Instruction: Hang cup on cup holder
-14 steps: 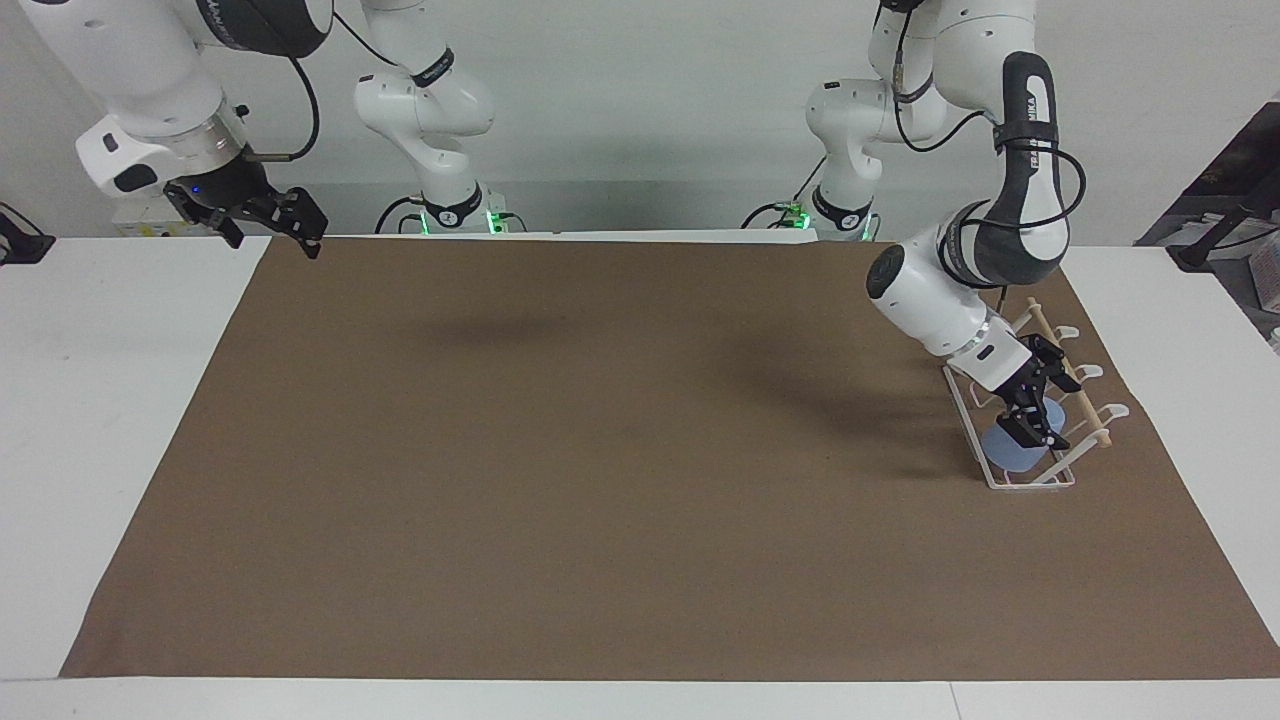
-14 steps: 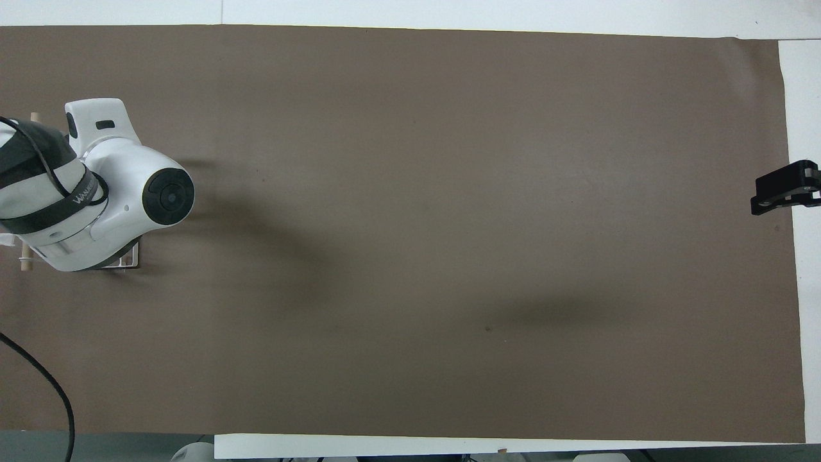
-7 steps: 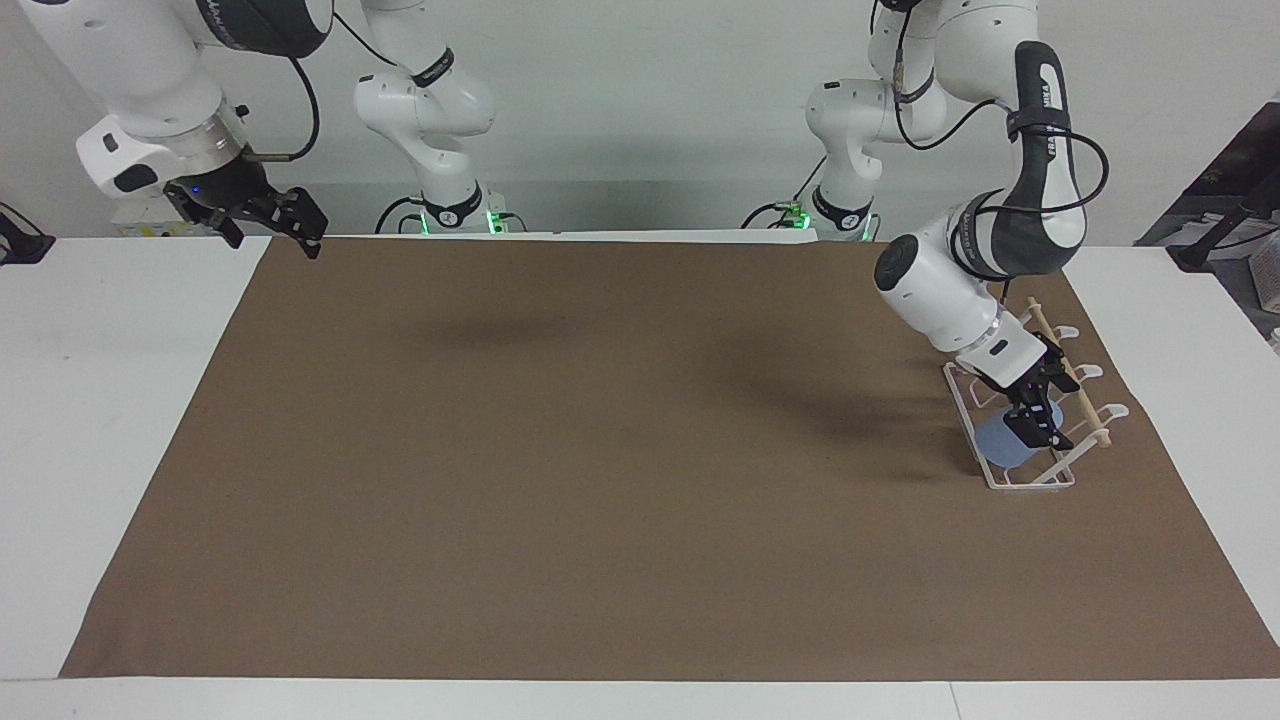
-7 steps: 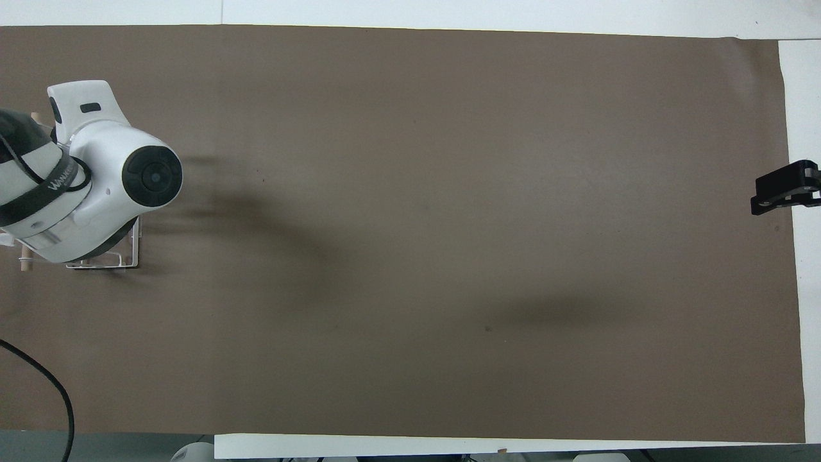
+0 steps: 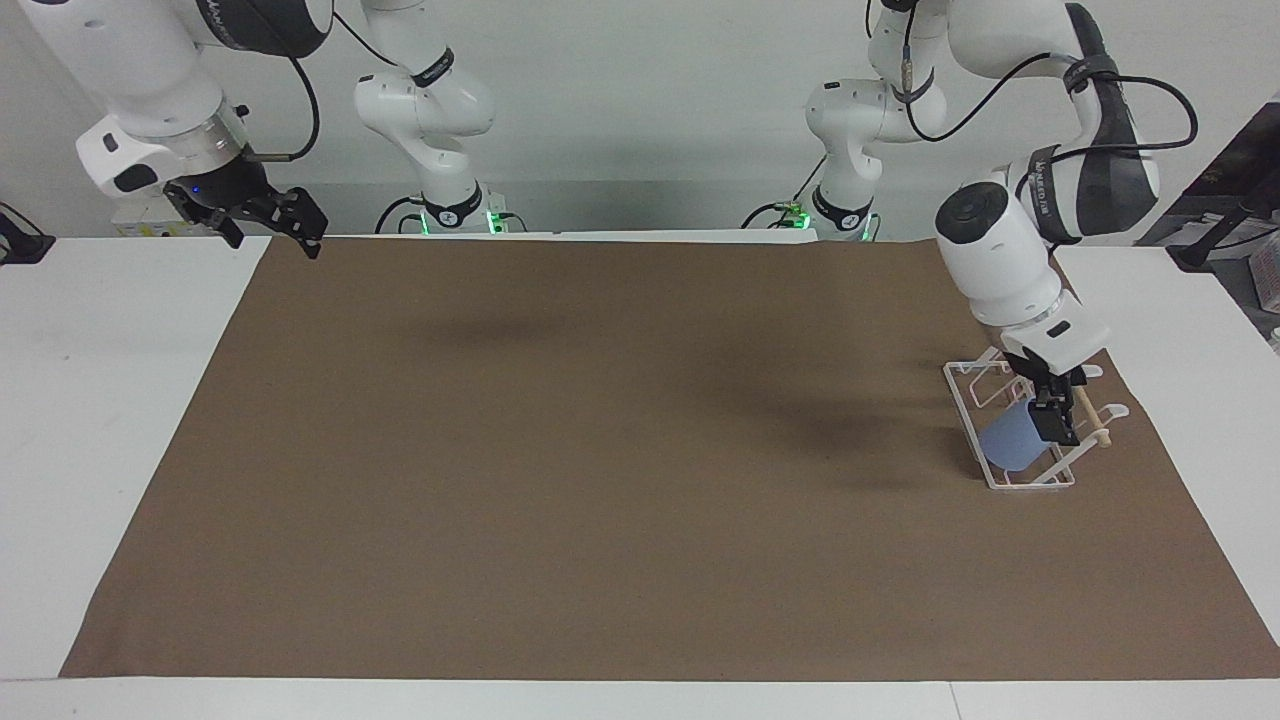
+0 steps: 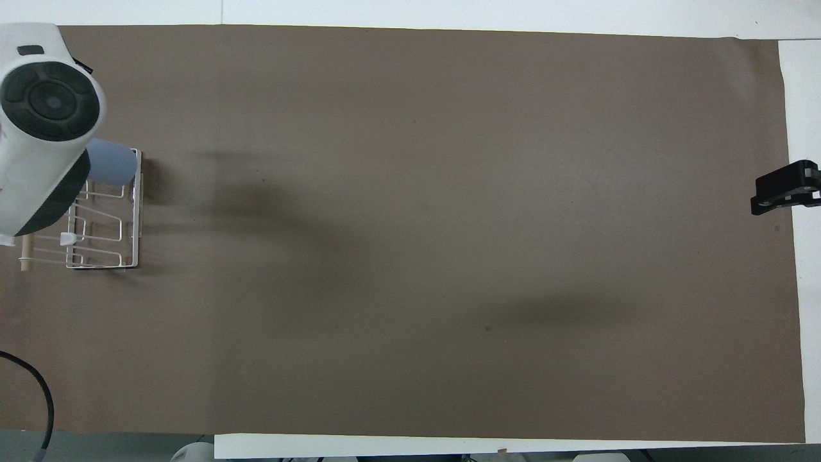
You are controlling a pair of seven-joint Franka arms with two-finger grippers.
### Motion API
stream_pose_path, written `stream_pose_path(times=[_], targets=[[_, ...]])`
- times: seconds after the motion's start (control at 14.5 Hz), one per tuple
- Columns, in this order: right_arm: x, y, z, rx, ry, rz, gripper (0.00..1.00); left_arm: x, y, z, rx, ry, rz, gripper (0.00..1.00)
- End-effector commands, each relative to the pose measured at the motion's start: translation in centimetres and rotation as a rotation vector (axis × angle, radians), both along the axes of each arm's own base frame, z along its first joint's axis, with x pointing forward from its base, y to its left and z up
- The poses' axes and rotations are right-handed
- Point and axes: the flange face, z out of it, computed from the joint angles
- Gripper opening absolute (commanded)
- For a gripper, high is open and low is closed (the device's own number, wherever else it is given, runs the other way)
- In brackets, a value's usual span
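While the left gripper hangs low over the rack, just beside the blue cup, I cannot tell if it grasps the cup or has let it go; the cup sits tilted on the rack's last prong, at the end farther from the robots, near the left arm's end of the brown mat. The step in hand seems to be either the hanging itself or drawing away from the cup; next the gripper should make sure it is released and rise straight, without catching the wooden bar. The right gripper waits over the mat's edge at the right arm's end.
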Motion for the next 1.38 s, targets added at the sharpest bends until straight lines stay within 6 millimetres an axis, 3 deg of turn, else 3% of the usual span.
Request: stream_pose_path(times=[0.0, 0.21, 0.48, 0.69, 1.04, 1.31], targets=[[-0.6, -0.2, 0.1, 0.006, 0.006, 0.015, 0.99, -0.1, 0.5, 3.7, -0.137, 0.121, -0.030, 1.00], [-0.6, -0.2, 0.1, 0.006, 0.006, 0.015, 0.99, -1.1, 2.4, 6.1, -0.296, 0.232, -0.107, 1.00], [-0.6, -0.2, 0.0, 0.006, 0.008, 0.013, 0.99, -2.7, 4.3, 6.1, -0.360, 0.430, -0.343, 1.00], [-0.6, -0.2, 0.1, 0.006, 0.006, 0.015, 0.99, -3.7, 4.4, 6.3, -0.326, 0.574, -0.615, 1.00], [-0.6, -0.2, 0.0, 0.006, 0.008, 0.015, 0.99, -4.2, 3.7, 6.7, -0.348, 0.653, -0.961, 1.00], [-0.6, -0.2, 0.1, 0.006, 0.006, 0.013, 0.99, -4.3, 3.4, 7.7, -0.341, 0.626, -0.977, 1.00]])
